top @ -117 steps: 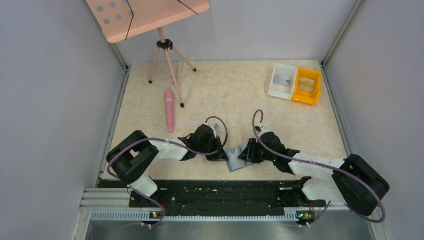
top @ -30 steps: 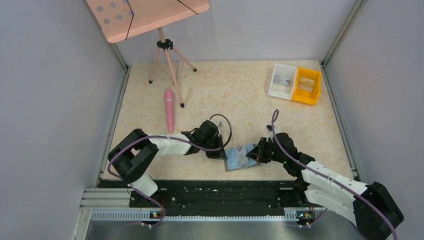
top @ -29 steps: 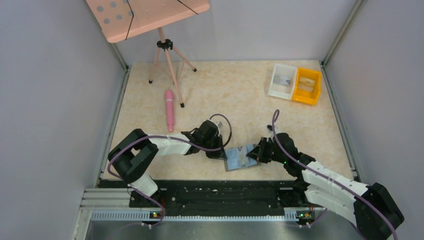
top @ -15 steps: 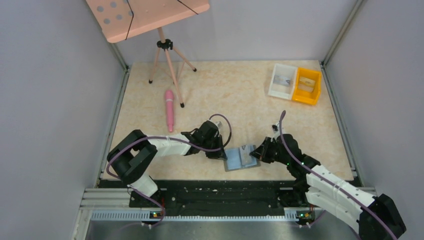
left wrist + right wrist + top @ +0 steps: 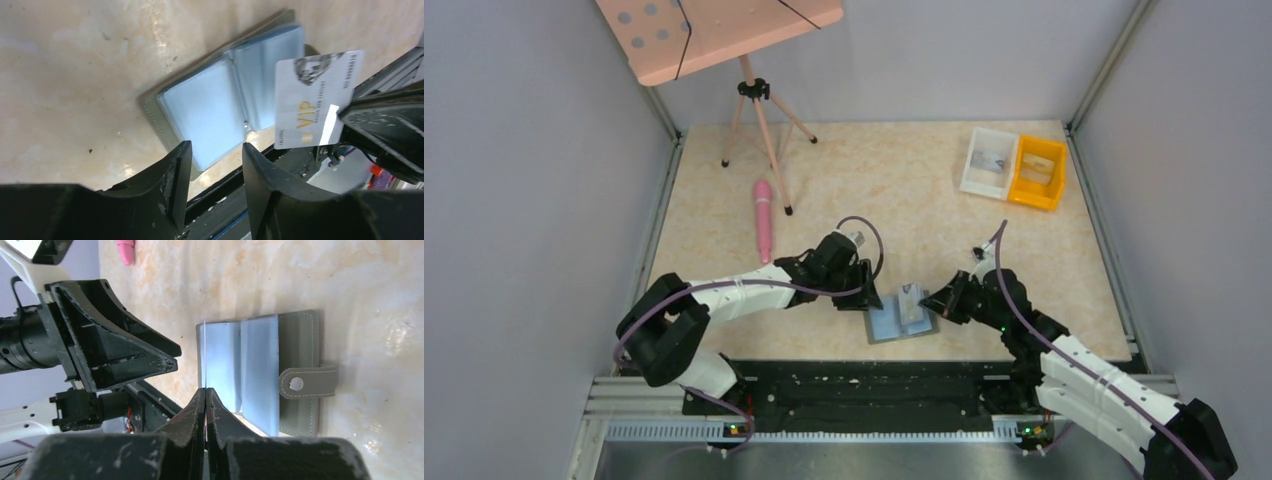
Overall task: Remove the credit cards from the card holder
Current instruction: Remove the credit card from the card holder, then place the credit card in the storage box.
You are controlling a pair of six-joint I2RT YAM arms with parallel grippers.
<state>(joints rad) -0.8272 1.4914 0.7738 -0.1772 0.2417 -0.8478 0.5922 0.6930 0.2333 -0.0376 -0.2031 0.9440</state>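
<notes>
Card holder (image 5: 297, 347) lies open and flat on the table (image 5: 904, 200) between the arms. The right gripper (image 5: 205, 392) is clamped on the white VIP card (image 5: 312, 97) by one edge, and the card looks clear of the pale blue sleeves. I'd lift it straight away without twisting, set it down well apart from the holder, and have the left arm pin the cover before the next pull. Left gripper (image 5: 212, 175) has its jaws spread with nothing between them — it hangs over the holder's left edge, and I can't tell whether it touches.
</notes>
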